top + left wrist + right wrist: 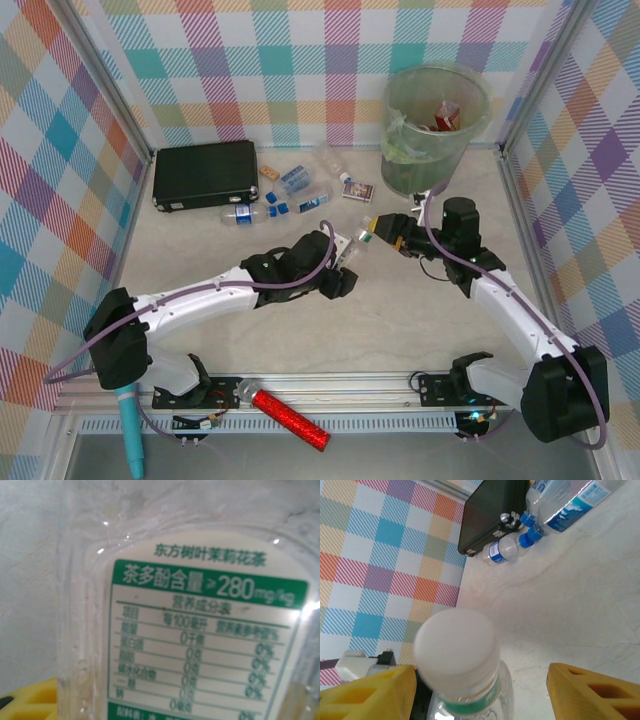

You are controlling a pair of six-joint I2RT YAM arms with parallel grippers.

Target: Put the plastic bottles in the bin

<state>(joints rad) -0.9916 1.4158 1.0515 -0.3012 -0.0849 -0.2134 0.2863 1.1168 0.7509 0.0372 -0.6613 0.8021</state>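
A clear plastic bottle with a white cap and a green-and-white label is held over the middle of the table. My left gripper is shut on its body; the label is right in front of the left wrist camera, with one yellow finger at the lower left. My right gripper stands open around the bottle's neck, below the cap. Its right finger is well clear of the bottle. The bin stands at the back right with items inside.
Several clear blue-labelled bottles lie at the back centre beside a flat black case. A small printed box lies near the bin. A red glittery cylinder rests on the front rail. Checkered walls close in three sides.
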